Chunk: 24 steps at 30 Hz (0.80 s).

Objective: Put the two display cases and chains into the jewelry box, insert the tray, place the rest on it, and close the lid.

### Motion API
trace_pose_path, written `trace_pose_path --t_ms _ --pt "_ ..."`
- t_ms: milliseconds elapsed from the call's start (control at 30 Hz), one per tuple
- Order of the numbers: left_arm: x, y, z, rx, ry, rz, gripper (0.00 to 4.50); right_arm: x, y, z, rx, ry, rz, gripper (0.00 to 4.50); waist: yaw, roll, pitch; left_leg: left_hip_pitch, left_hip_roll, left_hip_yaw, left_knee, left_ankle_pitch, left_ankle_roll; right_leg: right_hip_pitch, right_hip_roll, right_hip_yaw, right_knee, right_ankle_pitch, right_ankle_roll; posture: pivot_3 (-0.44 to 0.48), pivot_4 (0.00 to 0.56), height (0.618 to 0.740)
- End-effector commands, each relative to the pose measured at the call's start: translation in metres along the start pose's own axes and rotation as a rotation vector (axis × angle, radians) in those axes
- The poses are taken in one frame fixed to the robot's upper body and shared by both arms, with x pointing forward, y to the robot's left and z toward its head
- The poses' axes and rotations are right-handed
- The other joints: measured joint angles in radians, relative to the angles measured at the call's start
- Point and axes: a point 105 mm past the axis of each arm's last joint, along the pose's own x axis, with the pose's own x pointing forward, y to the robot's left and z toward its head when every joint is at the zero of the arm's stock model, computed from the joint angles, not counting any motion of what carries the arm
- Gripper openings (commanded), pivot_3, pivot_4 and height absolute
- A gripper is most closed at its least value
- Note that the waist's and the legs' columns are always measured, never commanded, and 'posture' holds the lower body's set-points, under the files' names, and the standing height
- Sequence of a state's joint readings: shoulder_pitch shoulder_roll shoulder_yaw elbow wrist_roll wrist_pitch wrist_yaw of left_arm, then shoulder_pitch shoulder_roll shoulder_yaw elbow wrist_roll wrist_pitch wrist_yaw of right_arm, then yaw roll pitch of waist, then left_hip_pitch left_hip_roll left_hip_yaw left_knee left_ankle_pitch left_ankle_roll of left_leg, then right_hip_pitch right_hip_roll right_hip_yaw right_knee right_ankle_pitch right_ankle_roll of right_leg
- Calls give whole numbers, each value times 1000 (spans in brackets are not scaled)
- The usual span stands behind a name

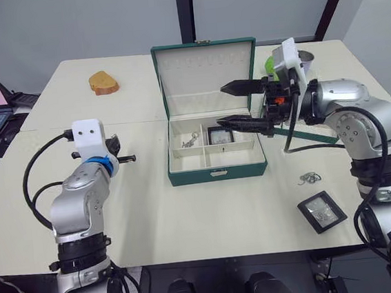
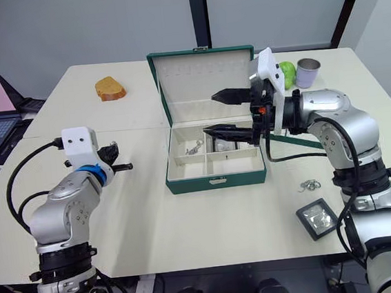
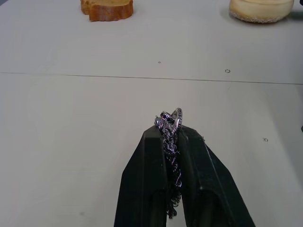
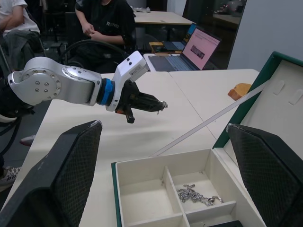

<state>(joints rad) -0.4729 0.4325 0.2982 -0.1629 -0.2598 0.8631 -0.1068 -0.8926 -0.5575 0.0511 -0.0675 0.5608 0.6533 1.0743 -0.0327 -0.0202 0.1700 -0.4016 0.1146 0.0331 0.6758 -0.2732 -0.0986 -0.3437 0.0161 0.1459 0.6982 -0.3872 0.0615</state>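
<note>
Between the pinched fingers of the left claw [image 3: 171, 142] sits a clump of chain [image 3: 169, 127], held above bare bench [image 1: 153, 213]. It should travel across to the open jewelry box [image 1: 215, 167] and let go low over a free cream compartment. Beyond, the right claw [image 1: 236, 104] hangs wide open over the box, right in that path, so it ought to clear first. Inside lie another chain [image 1: 190, 141] and a display case [image 1: 219, 135]. Nearer the front edge, to the right of the box, rest a loose chain [image 1: 311, 177] and second display case [image 1: 322, 212]; bread [image 1: 103, 82] lies apart.
</note>
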Motion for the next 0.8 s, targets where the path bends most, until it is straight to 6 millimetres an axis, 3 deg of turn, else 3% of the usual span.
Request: trace_pose_path --t_ms 33,133,267,467,600,800 --pt "-16 1 28 71 -86 -100 40 -10 6 18 -51 -35 18 4500 0 0 0 0 0 0 0 0 0 0 0 0 0 0 0 0 150 740" --pt "-26 4 42 140 -108 -216 40 -18 8 18 -48 -27 22 4500 0 0 0 0 0 0 0 0 0 0 0 0 -1 0 0 0 150 740" --pt "-38 -9 58 205 -136 -404 40 -26 13 17 -41 -17 29 4500 2 0 1 0 0 0 -1 0 0 0 0 0 -1 0 0 0 150 740" --pt "-69 -61 85 320 -224 -839 40 -38 21 10 -20 20 25 4500 3 -2 5 0 0 0 -1 0 0 0 0 -1 -1 0 0 0 150 740" --pt "-76 -81 81 390 -191 -1021 40 -42 20 11 -30 19 -14 4500 1 -2 5 0 0 0 -1 0 0 -1 0 0 -1 0 0 0 150 740" --pt "-70 -101 60 520 -100 -1194 40 -49 24 11 -35 28 -68 4500 1 -2 6 0 -1 1 -1 0 0 -1 0 1 -1 0 0 0 150 740"
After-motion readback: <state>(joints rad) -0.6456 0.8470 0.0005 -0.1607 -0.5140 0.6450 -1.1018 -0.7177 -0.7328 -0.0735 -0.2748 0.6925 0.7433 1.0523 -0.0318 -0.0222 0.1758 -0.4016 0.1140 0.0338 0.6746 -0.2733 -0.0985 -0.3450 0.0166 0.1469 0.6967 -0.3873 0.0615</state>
